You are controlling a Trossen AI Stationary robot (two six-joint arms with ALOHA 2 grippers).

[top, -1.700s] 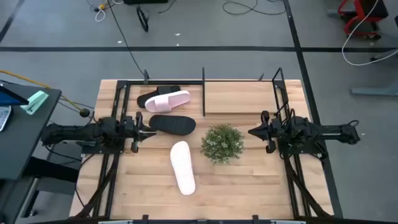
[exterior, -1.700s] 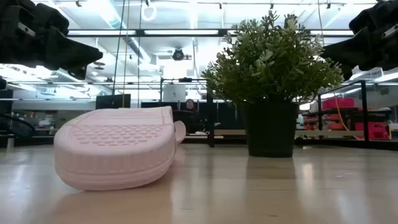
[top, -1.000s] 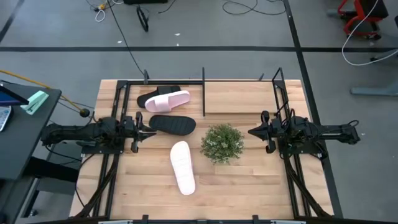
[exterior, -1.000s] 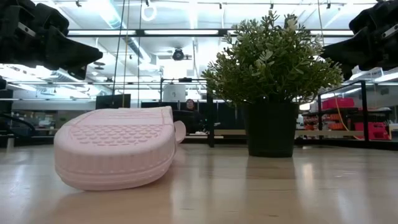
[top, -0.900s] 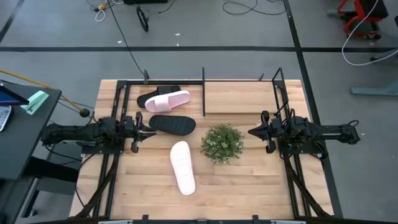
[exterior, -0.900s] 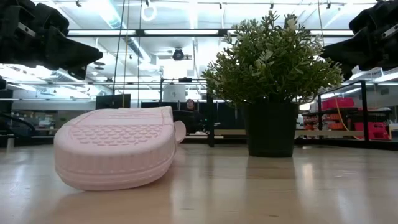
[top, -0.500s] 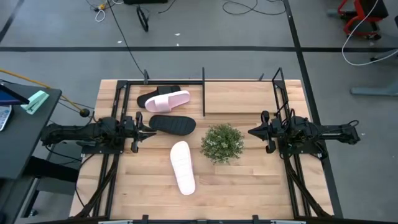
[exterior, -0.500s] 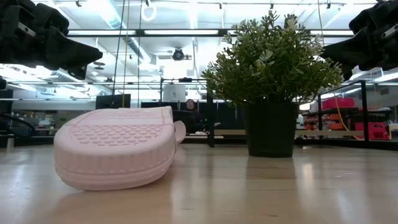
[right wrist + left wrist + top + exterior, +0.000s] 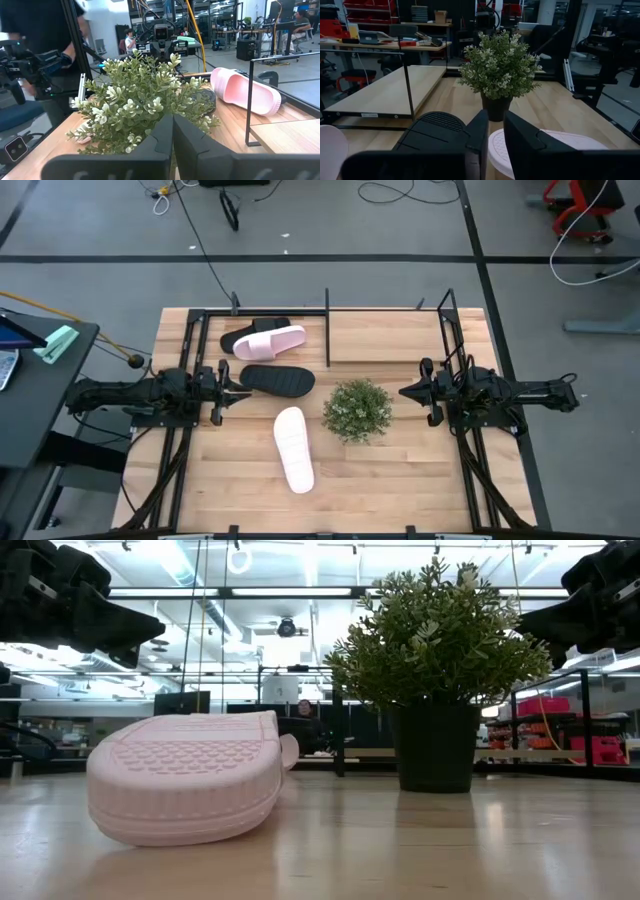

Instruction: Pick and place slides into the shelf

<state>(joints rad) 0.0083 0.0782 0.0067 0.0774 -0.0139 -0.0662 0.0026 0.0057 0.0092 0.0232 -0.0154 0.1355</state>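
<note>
Pink slide (image 9: 294, 449) lies beside plant (image 9: 357, 409)

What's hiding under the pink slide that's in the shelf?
A black slide lies under the pink slide inside the shelf. Only its rounded end and top edge stick out; the rest is covered by the pink one, so you can see only part of its strap.

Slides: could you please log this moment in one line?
shelf: pink slide, black slide; table: second black slide, second pink slide
</note>
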